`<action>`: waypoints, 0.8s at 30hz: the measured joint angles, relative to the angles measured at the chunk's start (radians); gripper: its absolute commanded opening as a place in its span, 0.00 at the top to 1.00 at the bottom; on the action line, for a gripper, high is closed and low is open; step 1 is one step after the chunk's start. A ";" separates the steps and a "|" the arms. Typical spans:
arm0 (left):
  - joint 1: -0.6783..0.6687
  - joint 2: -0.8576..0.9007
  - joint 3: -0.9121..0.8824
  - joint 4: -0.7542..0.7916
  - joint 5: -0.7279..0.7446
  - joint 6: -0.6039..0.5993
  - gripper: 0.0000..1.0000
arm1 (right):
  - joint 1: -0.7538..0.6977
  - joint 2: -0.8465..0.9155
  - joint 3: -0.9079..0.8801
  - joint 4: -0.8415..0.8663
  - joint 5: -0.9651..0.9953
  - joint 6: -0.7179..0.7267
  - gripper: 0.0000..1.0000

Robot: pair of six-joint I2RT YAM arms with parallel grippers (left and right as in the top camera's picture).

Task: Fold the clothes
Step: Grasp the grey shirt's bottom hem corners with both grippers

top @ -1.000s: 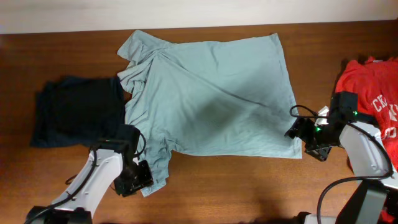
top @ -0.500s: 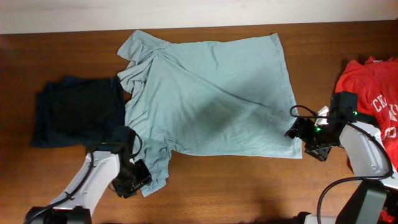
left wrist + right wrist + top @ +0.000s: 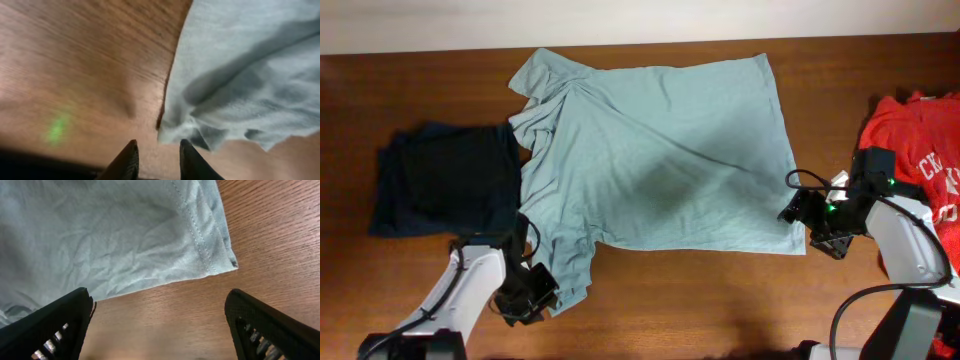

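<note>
A light blue-green T-shirt (image 3: 660, 160) lies spread flat across the middle of the table. Its left sleeves are bunched. My left gripper (image 3: 532, 295) is at the shirt's lower left sleeve (image 3: 570, 275). In the left wrist view its fingers (image 3: 157, 150) are slightly apart and empty, with the sleeve edge (image 3: 175, 127) just ahead of the tips. My right gripper (image 3: 800, 215) is at the shirt's lower right hem corner. In the right wrist view its fingers (image 3: 160, 315) are wide open over bare wood, and the corner (image 3: 227, 260) lies just ahead.
A dark navy folded garment (image 3: 445, 180) lies at the left, touching the shirt's left side. A red garment with white print (image 3: 920, 140) is heaped at the right edge, behind my right arm. The table is brown wood (image 3: 700, 300).
My left arm has drawn back a little toward the front left, away from the sleeve. The shirt and my right arm have not moved.
</note>
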 measured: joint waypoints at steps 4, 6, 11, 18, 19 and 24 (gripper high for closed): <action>0.000 0.000 -0.043 0.076 0.007 -0.002 0.64 | 0.000 0.000 0.000 0.000 0.000 0.000 0.14; 0.000 -0.002 -0.050 0.090 0.020 -0.003 0.59 | 0.000 0.000 0.000 0.000 0.000 0.000 0.14; 0.003 -0.009 -0.051 0.121 0.050 -0.015 0.75 | 0.000 0.000 0.000 0.000 0.000 0.000 0.14; 0.004 -0.009 -0.057 0.130 0.060 0.003 1.00 | 0.000 0.000 0.000 -0.002 0.000 0.000 0.14; 0.004 -0.008 -0.057 0.118 0.060 0.009 1.00 | 0.000 0.000 0.000 -0.002 0.000 -0.002 0.14; 0.004 -0.017 -0.056 -0.006 0.057 0.051 1.00 | 0.000 0.000 0.000 0.000 0.002 -0.014 0.14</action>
